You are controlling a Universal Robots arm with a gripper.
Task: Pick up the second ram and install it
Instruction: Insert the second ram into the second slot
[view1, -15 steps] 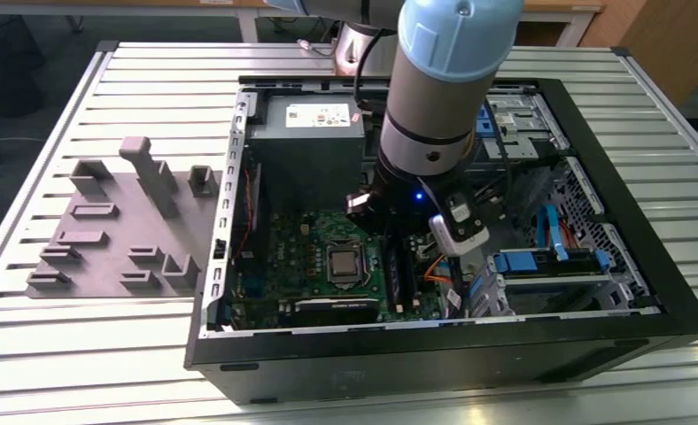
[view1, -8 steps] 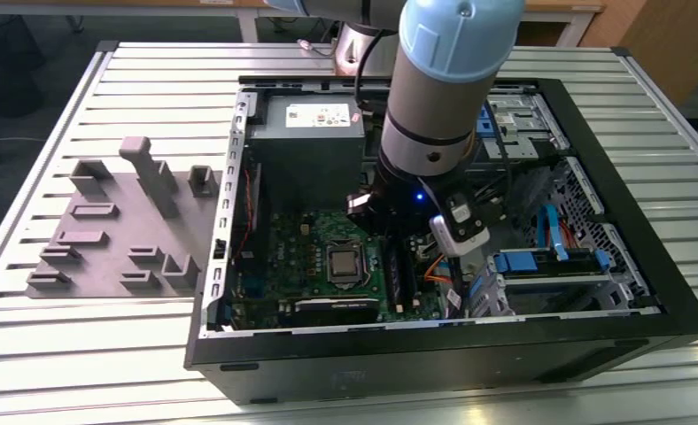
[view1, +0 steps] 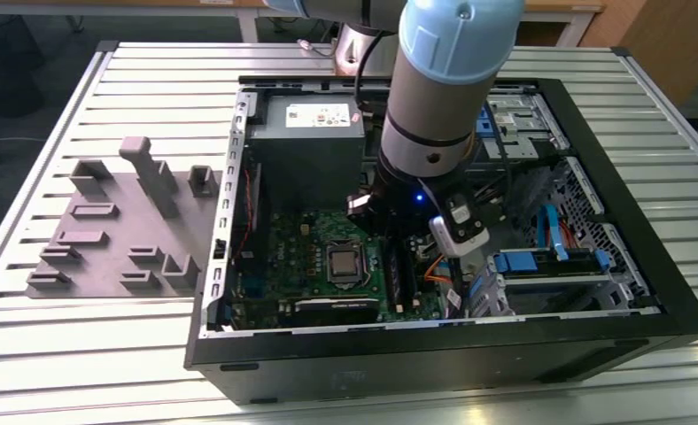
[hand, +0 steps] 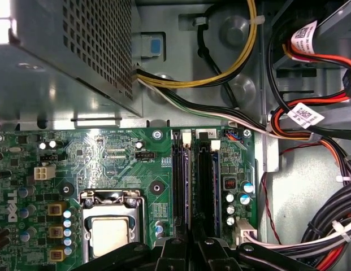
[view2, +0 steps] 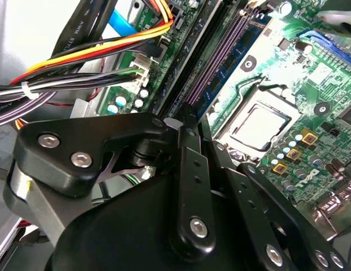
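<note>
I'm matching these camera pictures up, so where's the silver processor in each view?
Exterior view: the processor sits mid-motherboard, to the exterior view's left of the arm.
Second wrist view: the processor lies beside the memory slots.
First wrist view: the processor lies beside those slots.
Shared landmark: the memory slots.

Grey-and-pale-blue arm (view1: 438,97), black screw-studded pincer (view2: 186,121) linkages, seemingly a blue wrist light

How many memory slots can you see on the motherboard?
4. In the first wrist view, one pair of slots runs beside the CPU socket; the other pair lies alongside it, farther from the socket. The gripper covers their near ends.
</note>
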